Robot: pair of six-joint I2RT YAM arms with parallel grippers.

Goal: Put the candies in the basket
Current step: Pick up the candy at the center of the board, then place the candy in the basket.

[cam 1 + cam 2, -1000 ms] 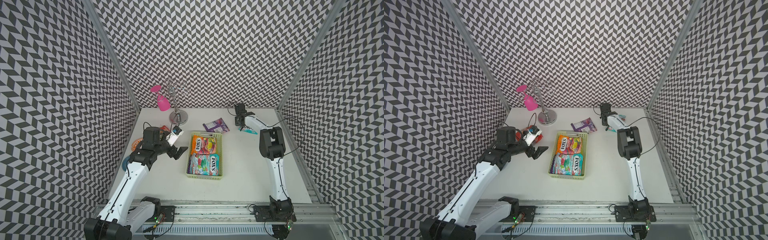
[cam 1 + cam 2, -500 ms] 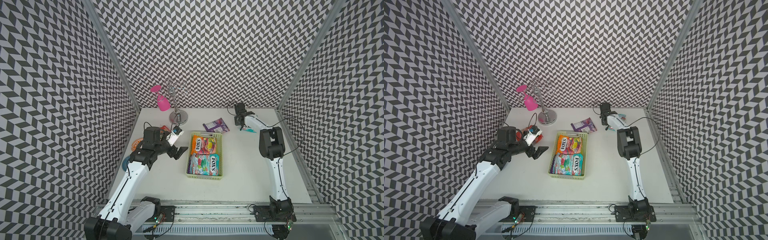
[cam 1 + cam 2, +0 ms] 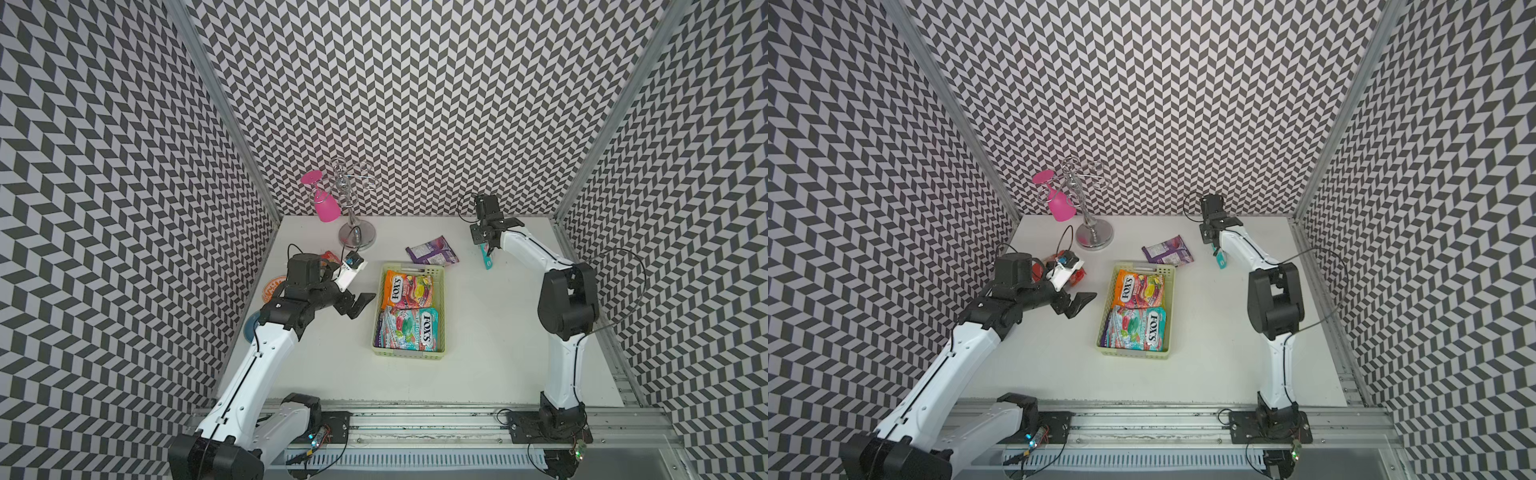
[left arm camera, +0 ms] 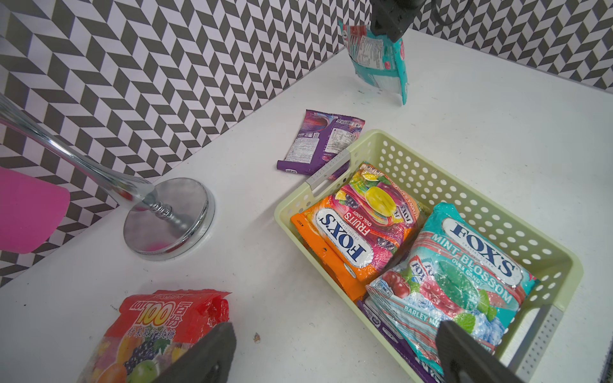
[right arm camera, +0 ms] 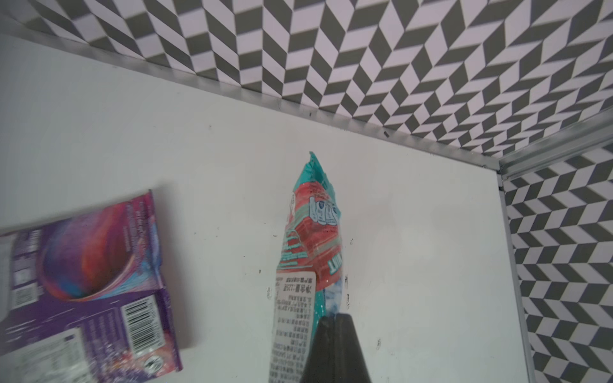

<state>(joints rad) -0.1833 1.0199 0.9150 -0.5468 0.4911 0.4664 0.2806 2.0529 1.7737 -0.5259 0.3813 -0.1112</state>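
The right gripper (image 3: 485,245) is clamped on a teal candy bag (image 3: 487,258), which hangs with its long axis vertical, right of centre. The basket (image 3: 409,354) lies to its lower left; the left gripper (image 3: 356,302) stands open beside the basket.

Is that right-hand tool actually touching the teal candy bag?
Touching. In the right wrist view the right tool is shut on the teal candy bag; the left wrist view shows the bag hanging from it.

Your white table (image 3: 478,353) carries the basket (image 3: 409,353), a purple candy bag (image 3: 432,251) at its far end, a red candy bag (image 4: 166,315), a chrome stand (image 3: 356,237), a patterned bowl (image 3: 272,286) and a blue dish (image 3: 250,328).
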